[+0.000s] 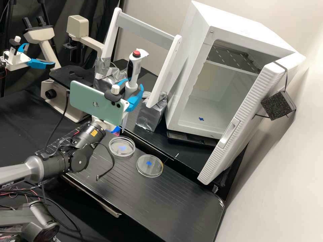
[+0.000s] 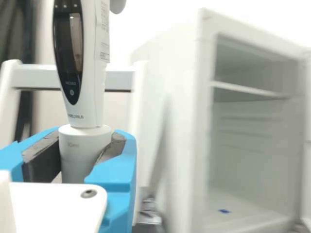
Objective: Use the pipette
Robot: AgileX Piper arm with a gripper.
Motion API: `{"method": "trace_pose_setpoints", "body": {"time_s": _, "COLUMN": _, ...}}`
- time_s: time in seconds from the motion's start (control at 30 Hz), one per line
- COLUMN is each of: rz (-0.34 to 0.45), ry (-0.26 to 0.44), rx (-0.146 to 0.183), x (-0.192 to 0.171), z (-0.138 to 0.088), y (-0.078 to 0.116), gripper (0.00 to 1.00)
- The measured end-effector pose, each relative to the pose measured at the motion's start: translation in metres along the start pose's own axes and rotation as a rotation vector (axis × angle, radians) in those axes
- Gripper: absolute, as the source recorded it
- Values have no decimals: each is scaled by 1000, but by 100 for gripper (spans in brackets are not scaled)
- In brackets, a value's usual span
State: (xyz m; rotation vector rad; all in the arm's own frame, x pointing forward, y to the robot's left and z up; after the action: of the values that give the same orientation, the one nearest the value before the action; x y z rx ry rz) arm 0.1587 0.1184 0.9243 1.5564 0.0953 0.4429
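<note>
The black bench [image 1: 181, 201] holds two clear dishes [image 1: 149, 170] (near neighbours), rack [image 1: 144, 29], microscope [image 1: 67, 76], cabinet [image 1: 195, 43].

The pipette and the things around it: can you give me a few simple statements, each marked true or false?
1. The gripper is holding the pipette. True.
2. The button on top of the pipette is green. False: it is red.
3. Two clear round dishes sit on the black board. True.
4. The door of the white fridge is shut. False: it stands wide open.
5. The pipette is lying flat on the black board. False: it is held roughly upright in the gripper.
6. There is a small blue mark on the floor inside the fridge. True.
</note>
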Motion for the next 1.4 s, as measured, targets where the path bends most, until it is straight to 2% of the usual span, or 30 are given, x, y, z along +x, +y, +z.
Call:
{"method": "trace_pose_setpoints", "body": {"time_s": 0.1, "rz": 56, "ry": -10, "rx": -17, "x": -7, "z": 7, "y": 7, "gripper": 0}}
{"method": "trace_pose_setpoints", "body": {"time_s": 0.27, "rz": 84, "ry": 14, "rx": -29, "x": -11, "z": 8, "y": 9, "gripper": 0}}
{"method": "trace_pose_setpoints", "body": {"time_s": 0.4, "rz": 57, "ry": 37, "rx": -36, "x": -10, "z": 5, "y": 6, "gripper": 0}}
{"method": "trace_pose_setpoints", "body": {"time_s": 0.6, "rz": -43, "ry": 86, "rx": -51, "x": -8, "z": -2, "y": -8, "gripper": 0}}
{"method": "trace_pose_setpoints", "body": {"time_s": 0.73, "rz": -83, "ry": 88, "rx": -60, "x": -7, "z": -4, "y": -12, "gripper": 0}}
{"method": "trace_pose_setpoints", "body": {"time_s": 1.4, "rz": -109, "ry": 37, "rx": -85, "x": 0, "z": -4, "y": -10, "gripper": 0}}
